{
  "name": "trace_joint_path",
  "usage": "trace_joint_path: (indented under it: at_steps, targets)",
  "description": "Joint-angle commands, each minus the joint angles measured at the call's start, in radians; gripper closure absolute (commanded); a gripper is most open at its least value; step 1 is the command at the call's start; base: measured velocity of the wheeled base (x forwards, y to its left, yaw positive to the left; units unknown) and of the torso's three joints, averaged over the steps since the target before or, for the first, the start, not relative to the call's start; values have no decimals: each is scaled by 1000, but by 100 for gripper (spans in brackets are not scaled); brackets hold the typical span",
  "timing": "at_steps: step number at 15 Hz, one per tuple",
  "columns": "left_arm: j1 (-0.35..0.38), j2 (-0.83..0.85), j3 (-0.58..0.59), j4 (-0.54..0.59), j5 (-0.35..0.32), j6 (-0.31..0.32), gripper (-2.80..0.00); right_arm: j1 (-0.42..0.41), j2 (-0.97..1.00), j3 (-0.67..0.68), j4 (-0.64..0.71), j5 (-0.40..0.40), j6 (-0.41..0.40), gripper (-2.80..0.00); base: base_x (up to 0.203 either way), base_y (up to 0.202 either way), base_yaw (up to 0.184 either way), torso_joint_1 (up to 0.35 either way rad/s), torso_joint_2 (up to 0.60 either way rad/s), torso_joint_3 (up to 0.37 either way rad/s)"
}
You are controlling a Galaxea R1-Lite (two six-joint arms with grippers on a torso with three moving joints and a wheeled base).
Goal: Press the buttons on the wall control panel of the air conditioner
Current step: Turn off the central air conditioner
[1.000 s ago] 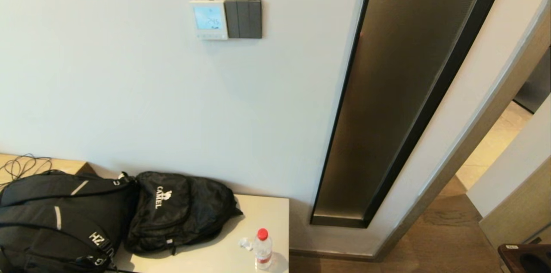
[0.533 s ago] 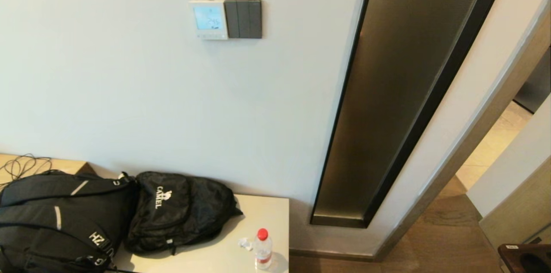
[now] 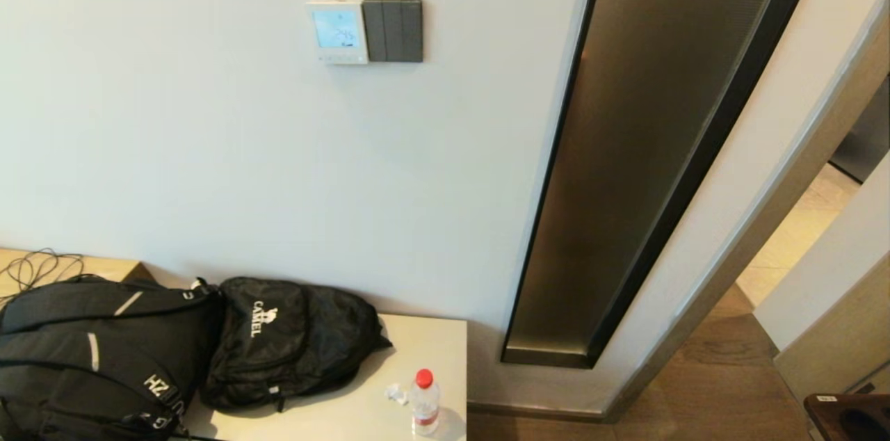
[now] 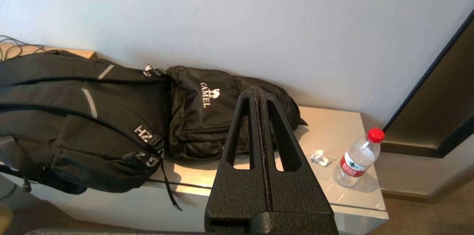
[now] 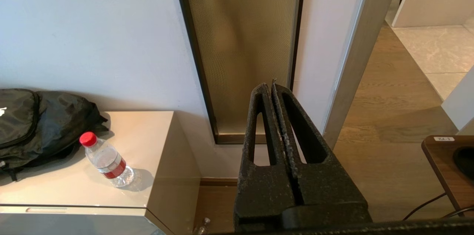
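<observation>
The white wall control panel (image 3: 338,31) hangs high on the wall in the head view, its screen lit pale blue. Its tiny pale buttons (image 3: 341,58) run along its lower edge. A dark grey three-rocker switch plate (image 3: 393,30) adjoins it on the right. Neither gripper shows in the head view. My left gripper (image 4: 257,92) is shut and empty, held low over the cabinet and backpacks, far below the panel. My right gripper (image 5: 270,86) is shut and empty, held low before the glass strip.
Two black backpacks (image 3: 111,350) (image 3: 292,340) lie on a beige cabinet (image 3: 431,343) with a red-capped water bottle (image 3: 424,403) and a crumpled wrapper (image 3: 396,394). A tall bronze glass strip (image 3: 646,149) stands right of the wall. A wooden table corner (image 3: 848,417) is at bottom right.
</observation>
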Motion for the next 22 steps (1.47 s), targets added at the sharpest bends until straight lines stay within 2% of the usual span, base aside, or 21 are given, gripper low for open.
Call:
trace_joint_path:
  at_steps: [1, 12, 16, 20, 22]
  targets:
    - [1, -2, -2, 2, 0, 0, 0, 1, 1, 2, 0, 0, 1, 0, 0, 0, 0, 0, 0, 0]
    - [1, 2, -17, 8, 2, 18, 0, -1, 1, 2, 0, 0, 1, 0, 0, 0, 0, 0, 0, 0]
    - [1, 95, -202, 12, 0, 15, 0, 1, 0, 2, 0, 0, 1, 0, 0, 0, 0, 0, 0, 0]
    - [-10, 297, -486, 1, 0, 13, 0, 0, 1, 2, 0, 0, 1, 0, 0, 0, 0, 0, 0, 0]
    - [-15, 428, -593, -39, -3, 12, 0, -1, 0, 2, 0, 0, 1, 0, 0, 0, 0, 0, 0, 0]
